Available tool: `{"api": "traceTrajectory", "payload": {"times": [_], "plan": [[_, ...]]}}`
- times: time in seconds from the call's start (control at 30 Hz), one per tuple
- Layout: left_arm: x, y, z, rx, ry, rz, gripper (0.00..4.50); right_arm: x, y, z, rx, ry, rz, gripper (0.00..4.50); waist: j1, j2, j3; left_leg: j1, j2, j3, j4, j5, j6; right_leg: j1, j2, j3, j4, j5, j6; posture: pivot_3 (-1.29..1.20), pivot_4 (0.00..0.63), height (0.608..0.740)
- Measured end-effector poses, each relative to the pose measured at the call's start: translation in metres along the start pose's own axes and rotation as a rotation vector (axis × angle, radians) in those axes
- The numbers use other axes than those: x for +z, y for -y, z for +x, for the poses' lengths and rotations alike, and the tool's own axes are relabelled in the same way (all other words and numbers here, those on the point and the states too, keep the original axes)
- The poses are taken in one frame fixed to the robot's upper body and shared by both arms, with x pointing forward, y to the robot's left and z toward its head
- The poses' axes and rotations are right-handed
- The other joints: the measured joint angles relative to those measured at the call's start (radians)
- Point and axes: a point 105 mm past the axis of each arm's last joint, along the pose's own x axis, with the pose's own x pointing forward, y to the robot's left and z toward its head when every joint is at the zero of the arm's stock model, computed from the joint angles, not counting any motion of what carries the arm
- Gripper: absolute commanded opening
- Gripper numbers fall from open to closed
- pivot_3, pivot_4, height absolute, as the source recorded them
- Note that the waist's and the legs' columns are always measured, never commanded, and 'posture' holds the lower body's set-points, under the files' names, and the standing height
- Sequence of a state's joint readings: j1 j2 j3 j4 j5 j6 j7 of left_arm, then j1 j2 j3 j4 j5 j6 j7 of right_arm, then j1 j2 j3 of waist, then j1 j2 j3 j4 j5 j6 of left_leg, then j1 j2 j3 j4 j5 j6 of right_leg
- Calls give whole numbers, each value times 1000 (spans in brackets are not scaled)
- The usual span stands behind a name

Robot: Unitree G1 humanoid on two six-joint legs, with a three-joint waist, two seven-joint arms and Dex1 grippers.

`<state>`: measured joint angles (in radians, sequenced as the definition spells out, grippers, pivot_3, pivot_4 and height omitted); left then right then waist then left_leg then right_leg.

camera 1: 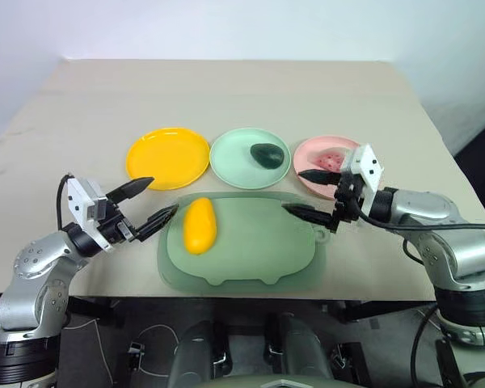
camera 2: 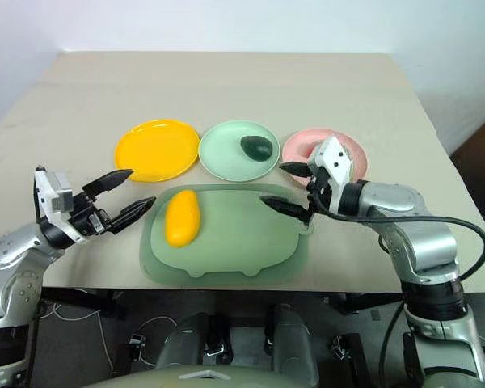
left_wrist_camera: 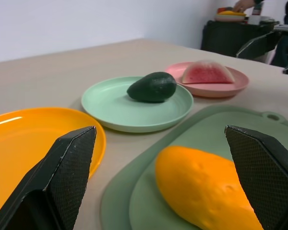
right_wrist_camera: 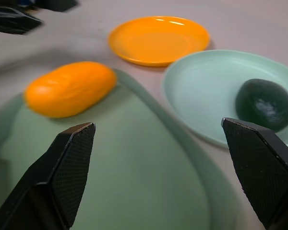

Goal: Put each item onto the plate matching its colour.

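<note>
The avocado (camera 1: 267, 154) is sitting on the green plate (camera 1: 233, 162) in the middle, and the watermelon wedge (camera 1: 330, 158) is sitting on the pink plate (left_wrist_camera: 240, 82) on the right. Those two look done, because each one is matching its plate. The mango (camera 1: 200, 225) is lying on the left part of the big green mat (camera 1: 267, 250), near the robot. The yellow plate (camera 1: 168, 157) is waiting bare just beyond it, far left. I think the mango is the last thing to move.

The left end effector (camera 1: 152, 200) is hanging just left of the mango with its fingers spread wide, holding nothing, probably so it can fit around the fat fruit. The right end effector (camera 1: 310, 193) is spread and holding nothing too, hanging over the right edge of the mat on the bench (camera 1: 226, 89).
</note>
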<state>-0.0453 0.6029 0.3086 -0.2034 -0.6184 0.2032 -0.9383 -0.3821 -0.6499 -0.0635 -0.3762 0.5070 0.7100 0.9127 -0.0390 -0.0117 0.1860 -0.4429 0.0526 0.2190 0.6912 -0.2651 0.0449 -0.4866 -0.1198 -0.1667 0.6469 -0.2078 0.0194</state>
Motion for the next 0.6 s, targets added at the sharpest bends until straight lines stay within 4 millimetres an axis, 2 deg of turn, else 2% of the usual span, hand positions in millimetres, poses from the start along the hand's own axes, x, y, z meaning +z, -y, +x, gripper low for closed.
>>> {"api": "traceTrajectory", "payload": {"times": [0.17, 0.3, 0.6], "plan": [[-9, -1, -5, 2, -15, -19, 4500, -11, -9, 5, 27, -26, -17, 4475, 5, 0, 0, 0, 0, -1, 0, -1, 1, 1, -1, -1, -2, 0, -1, 0, 150, 696], [-14, 15, 0, -35, -11, -48, 4500, -23, -15, 13, 28, -69, -25, 4475, 11, 0, 0, -1, -1, -1, 1, -1, 1, 1, -1, -1, -2, 0, -1, 0, 150, 696], [-13, 30, 18, -7, -33, -174, 4500, -21, -15, 15, -4, -79, -26, 4475, 27, 0, 0, 0, -1, -3, 3, -1, 2, 4, -1, -1, -2, -1, -1, 0, 150, 696]]}}
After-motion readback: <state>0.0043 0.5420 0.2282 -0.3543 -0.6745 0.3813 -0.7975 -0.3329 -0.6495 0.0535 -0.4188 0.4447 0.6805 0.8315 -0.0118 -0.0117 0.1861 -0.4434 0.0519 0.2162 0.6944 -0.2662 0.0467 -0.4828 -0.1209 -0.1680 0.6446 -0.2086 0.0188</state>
